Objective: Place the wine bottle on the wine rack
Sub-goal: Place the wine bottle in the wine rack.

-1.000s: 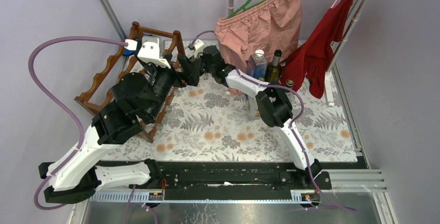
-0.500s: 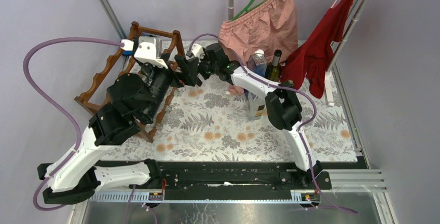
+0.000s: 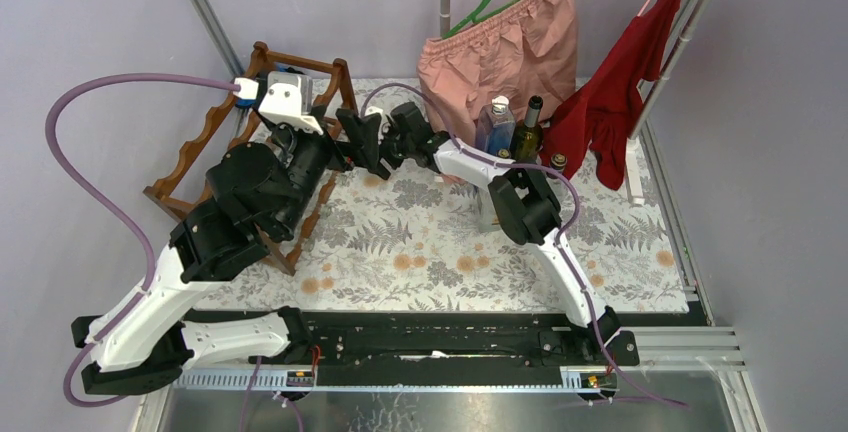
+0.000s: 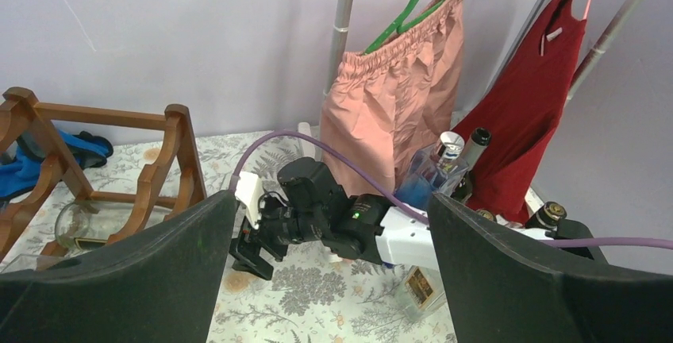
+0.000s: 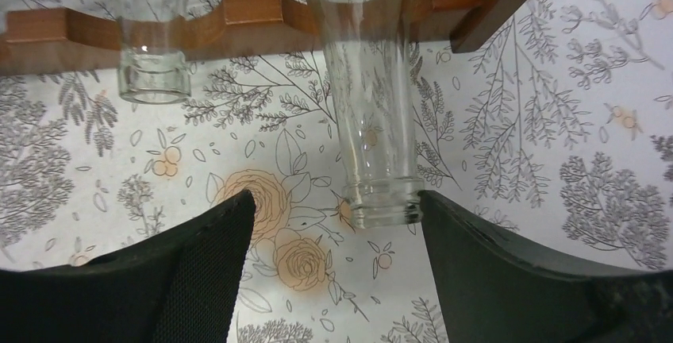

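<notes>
Clear wine bottle point(image 5: 373, 121) lies across a wine rack point(image 5: 254, 9) rail, neck sticking out over the floral mat point(image 5: 555, 121). Right gripper point(image 5: 337, 208) is spread around the neck, not pinching. One finger sits just beside the lip, so pulling away could knock the bottle loose. Left gripper point(image 4: 332, 200) is spread, empty.

reddish-brown wine rack point(image 4: 181, 160), floral grey-orange tablecloth point(image 3: 420, 242), seemingly clear wine bottle point(image 5: 373, 121).

Bright, even, diffuse light in all views; only soft shadows on the table point(image 3: 420, 252). Small glints on the clear bottle neck point(image 5: 373, 121). Wrist views: background sharp, own jaws dark and slightly soft at the bottom corners.
</notes>
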Tool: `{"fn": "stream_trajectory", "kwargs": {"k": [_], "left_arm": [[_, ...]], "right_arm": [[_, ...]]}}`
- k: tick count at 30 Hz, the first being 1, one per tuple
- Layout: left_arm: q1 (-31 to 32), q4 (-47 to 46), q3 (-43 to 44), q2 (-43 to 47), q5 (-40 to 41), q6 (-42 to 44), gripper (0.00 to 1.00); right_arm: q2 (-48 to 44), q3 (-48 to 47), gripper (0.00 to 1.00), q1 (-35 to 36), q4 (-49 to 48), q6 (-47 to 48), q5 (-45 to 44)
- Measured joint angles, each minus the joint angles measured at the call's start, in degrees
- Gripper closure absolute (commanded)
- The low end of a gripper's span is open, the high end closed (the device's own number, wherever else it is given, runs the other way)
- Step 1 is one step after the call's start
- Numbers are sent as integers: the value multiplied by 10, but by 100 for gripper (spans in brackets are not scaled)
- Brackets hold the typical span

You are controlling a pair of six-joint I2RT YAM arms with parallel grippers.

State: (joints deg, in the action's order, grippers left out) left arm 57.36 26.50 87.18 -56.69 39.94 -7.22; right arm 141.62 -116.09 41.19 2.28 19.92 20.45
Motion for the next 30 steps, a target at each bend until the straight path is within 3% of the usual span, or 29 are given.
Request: {"fn": "stream_trajectory", "kwargs": {"k": [5, 10, 16, 19, 25, 30], "left_arm": [[0, 14, 0, 1, 14, 0, 2], [-1, 30, 2, -10, 19, 0, 2], [-9, 60, 21, -55, 16, 1, 2], [-19, 72, 21, -68, 9, 3, 2], [-60, 76, 21, -68, -18, 3, 3], [-85, 76, 21, -76, -44, 3, 3]], "right_arm": [[17, 0, 21, 0, -23, 0, -2], [22, -9, 33, 0, -49, 9, -2], [42, -34, 41, 0, -58, 19, 1], [45, -34, 52, 0, -58, 25, 0], [45, -29, 84, -2, -66, 35, -5], [42, -12, 98, -3, -90, 37, -2]]}}
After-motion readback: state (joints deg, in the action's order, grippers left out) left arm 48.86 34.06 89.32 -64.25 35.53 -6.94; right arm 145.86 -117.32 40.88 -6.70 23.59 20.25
